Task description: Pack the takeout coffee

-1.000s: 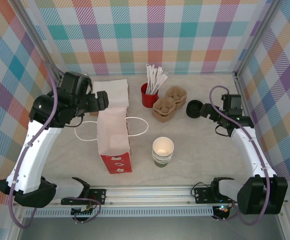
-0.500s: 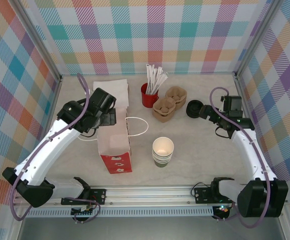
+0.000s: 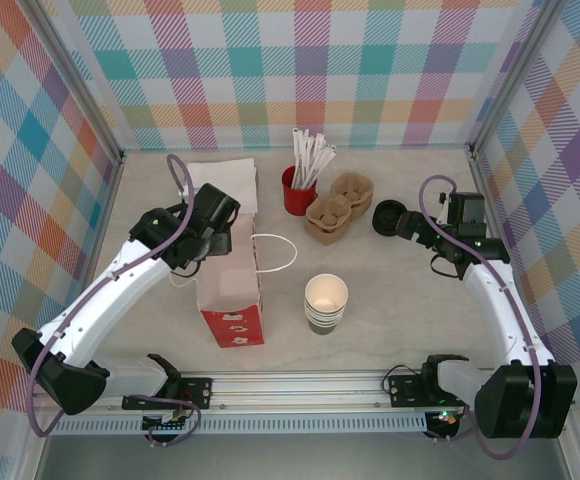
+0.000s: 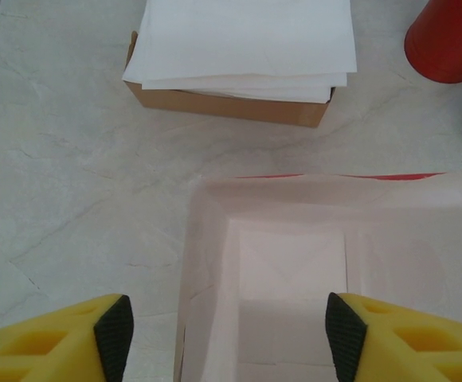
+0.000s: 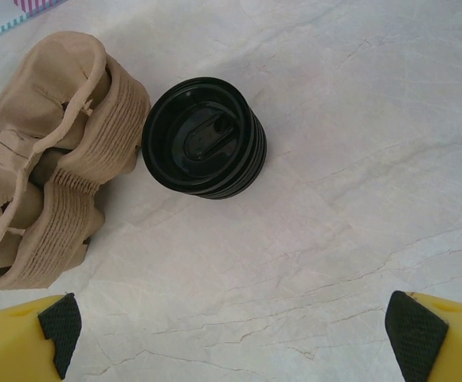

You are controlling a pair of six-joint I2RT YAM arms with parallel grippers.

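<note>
The left claw [image 4: 225,338] is wide apart over the open bag [image 4: 209,247]. The right claw [image 5: 235,330] is wide apart by the black lids [image 5: 203,137]. The green cups [image 3: 326,300] stand alone.

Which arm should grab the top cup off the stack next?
Right, likely. The right gripper is open and empty beside the black lids, with bare table toward the cups. The left gripper straddles the paper bag wall, seemingly occupied there.
</note>
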